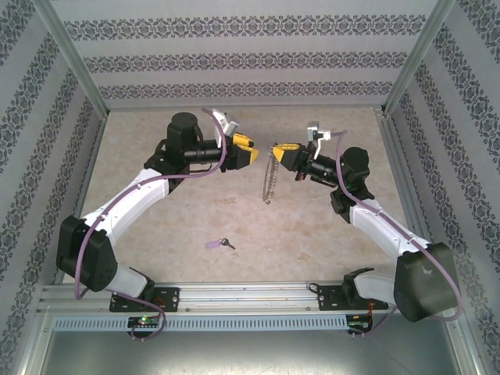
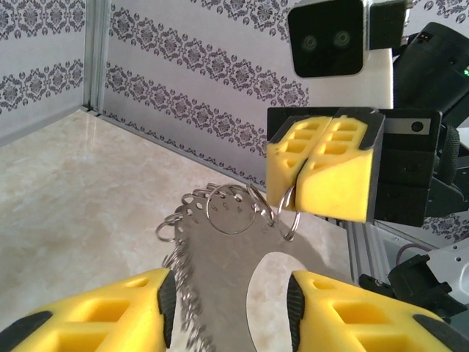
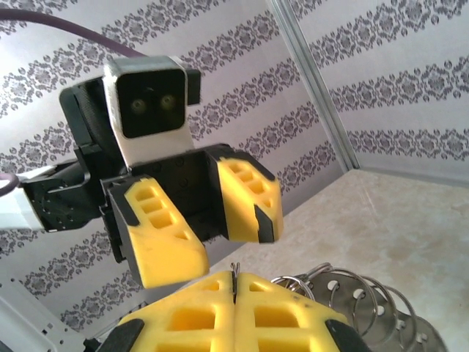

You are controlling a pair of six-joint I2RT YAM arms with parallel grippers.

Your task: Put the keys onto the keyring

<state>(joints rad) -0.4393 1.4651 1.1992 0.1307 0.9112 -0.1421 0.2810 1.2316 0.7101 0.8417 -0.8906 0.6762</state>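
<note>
The keyring (image 1: 269,181) is a flat silvery metal piece edged with many small wire rings, and it hangs edge-on above the table's middle. My right gripper (image 1: 276,150) is shut on one of the rings at its top. In the left wrist view the keyring (image 2: 220,257) hangs under the shut right gripper (image 2: 299,183). My left gripper (image 1: 248,148) is open just left of it, jaws (image 2: 231,301) stopping short of the piece. One key (image 1: 217,245), lilac head and short dark blade, lies flat on the table near the front. The right wrist view has the shut right gripper (image 3: 234,277), a thin wire end pinched in it, the rings (image 3: 352,293) and the open left gripper (image 3: 209,224).
The beige table (image 1: 156,226) is fenced by patterned walls and metal posts (image 1: 74,62). A rail (image 1: 250,301) with both arm bases runs along the near edge. Both forearms are raised over the table's rear half.
</note>
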